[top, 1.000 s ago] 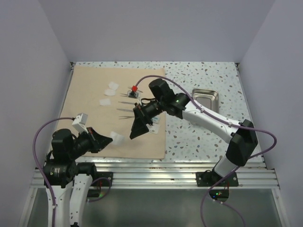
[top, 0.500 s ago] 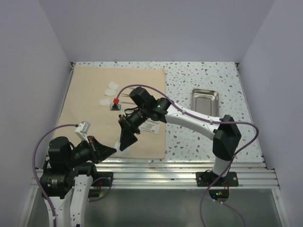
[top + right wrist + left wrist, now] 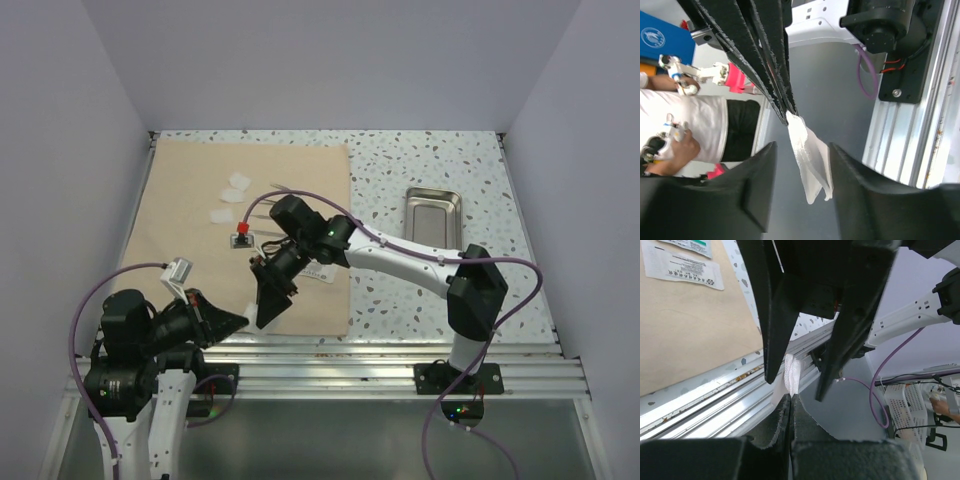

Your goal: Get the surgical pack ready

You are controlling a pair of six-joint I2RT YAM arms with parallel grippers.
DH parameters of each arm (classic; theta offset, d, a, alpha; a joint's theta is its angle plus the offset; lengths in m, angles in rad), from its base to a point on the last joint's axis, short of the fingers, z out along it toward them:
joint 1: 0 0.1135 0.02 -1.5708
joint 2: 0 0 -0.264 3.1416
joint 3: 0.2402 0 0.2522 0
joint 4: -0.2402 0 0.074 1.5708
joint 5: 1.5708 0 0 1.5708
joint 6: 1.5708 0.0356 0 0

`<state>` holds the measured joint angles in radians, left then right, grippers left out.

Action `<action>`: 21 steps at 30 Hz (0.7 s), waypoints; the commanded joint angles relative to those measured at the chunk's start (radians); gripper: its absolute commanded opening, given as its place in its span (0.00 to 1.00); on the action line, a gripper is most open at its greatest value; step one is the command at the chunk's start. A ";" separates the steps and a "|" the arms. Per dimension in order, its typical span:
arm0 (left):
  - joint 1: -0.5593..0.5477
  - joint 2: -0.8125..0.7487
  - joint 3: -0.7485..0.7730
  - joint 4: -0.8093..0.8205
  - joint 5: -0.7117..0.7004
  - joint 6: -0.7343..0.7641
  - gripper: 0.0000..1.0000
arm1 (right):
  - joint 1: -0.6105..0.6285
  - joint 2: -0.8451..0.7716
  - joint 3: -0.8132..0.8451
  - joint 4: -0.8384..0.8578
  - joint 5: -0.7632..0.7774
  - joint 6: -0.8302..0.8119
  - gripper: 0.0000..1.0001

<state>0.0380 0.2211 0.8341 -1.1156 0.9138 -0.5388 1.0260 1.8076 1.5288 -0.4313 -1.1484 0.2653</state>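
Watching what looks like a handover: left gripper (image 3: 238,321) pinches limp, featherlight gauze (image 3: 793,376) by one edge over the near rail (image 3: 330,365), right gripper (image 3: 266,312) jaws spread either side, so I'd take the free flap gently

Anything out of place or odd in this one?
One gauze pad hangs pinched in the left gripper by the near rail, off the cloth, with the right gripper open around it. Otherwise nothing stands out.

No text can be read. Left wrist view, upper left: white packet (image 3: 682,267) with black print, too small to read; second packet (image 3: 687,245) likewise. Right wrist view, upper left: blue panel (image 3: 667,42), white round logo, illegible
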 commanded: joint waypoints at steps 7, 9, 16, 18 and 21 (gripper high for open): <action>0.007 0.044 0.033 0.082 0.034 -0.038 0.00 | 0.008 -0.024 -0.058 0.017 0.007 0.005 0.03; 0.007 0.069 0.033 0.102 0.007 -0.030 0.00 | 0.006 -0.028 -0.061 0.006 0.030 0.002 0.00; 0.007 0.334 0.101 0.183 -0.304 0.017 0.91 | -0.140 -0.112 -0.169 0.014 0.236 0.060 0.00; 0.007 0.412 0.125 0.201 -0.428 0.004 0.98 | -0.196 -0.143 -0.194 -0.012 0.275 0.063 0.00; 0.007 0.587 0.175 0.195 -0.596 -0.033 0.98 | -0.306 -0.169 -0.188 -0.084 0.374 0.038 0.00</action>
<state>0.0391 0.6960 0.9524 -0.9810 0.5587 -0.5415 0.8078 1.7229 1.3331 -0.4660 -0.9035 0.3054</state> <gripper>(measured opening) 0.983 0.025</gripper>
